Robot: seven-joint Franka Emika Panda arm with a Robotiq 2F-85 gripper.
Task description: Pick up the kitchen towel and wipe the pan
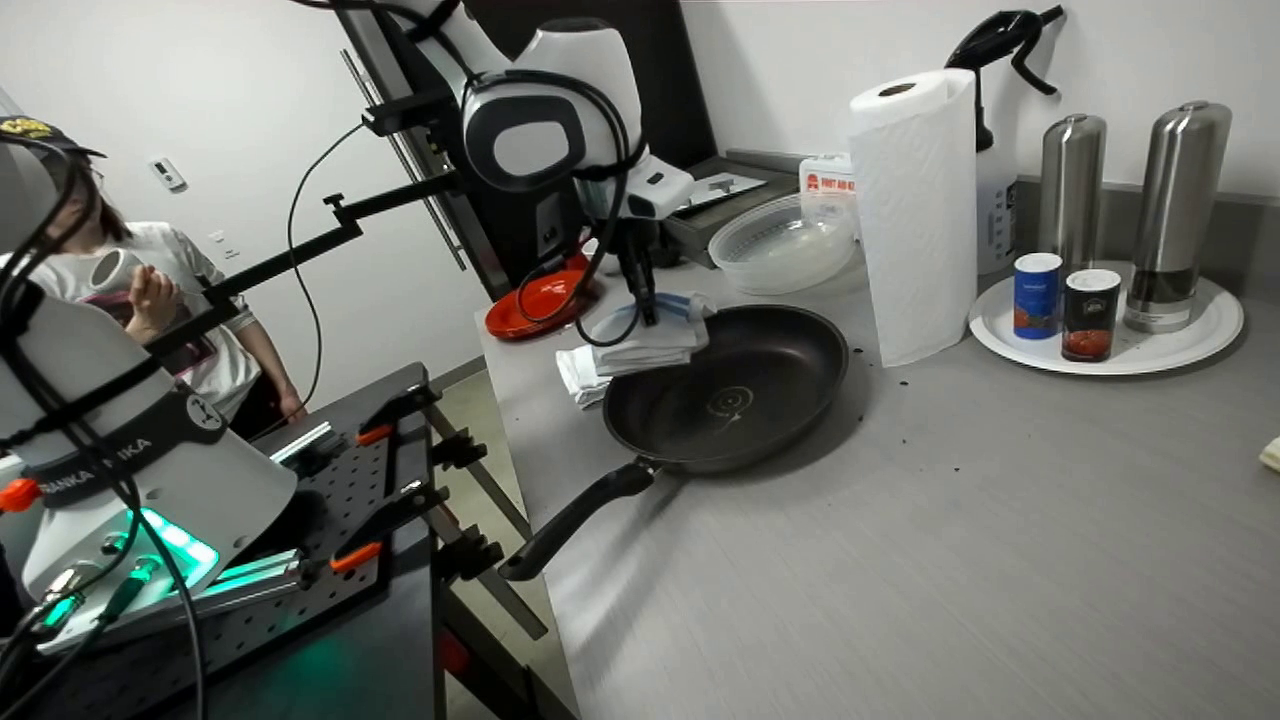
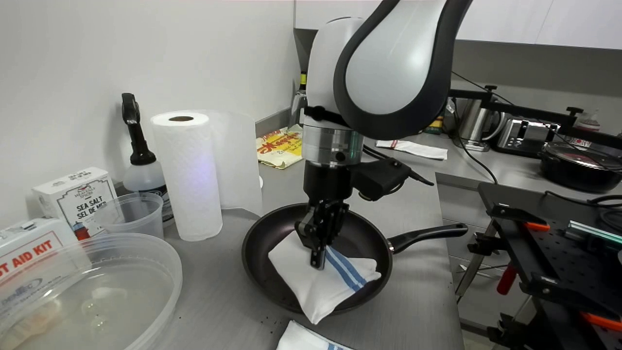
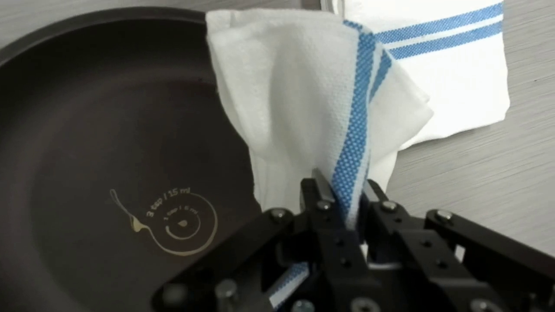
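Clasping the kitchen towel (image 3: 303, 99), the end effector (image 3: 347, 190) partly hides it and the pan (image 3: 125, 147).

"Any way through along the counter's (image 1: 950, 580) wall edge?"
"Hardly — the paper-towel roll (image 1: 912, 220) and loaded plate (image 1: 1190, 347) stand there."
"The robot-side edge?"
"The pan's (image 1: 745, 385) handle (image 1: 580, 512) overhangs it — but between pan and plate there's room."
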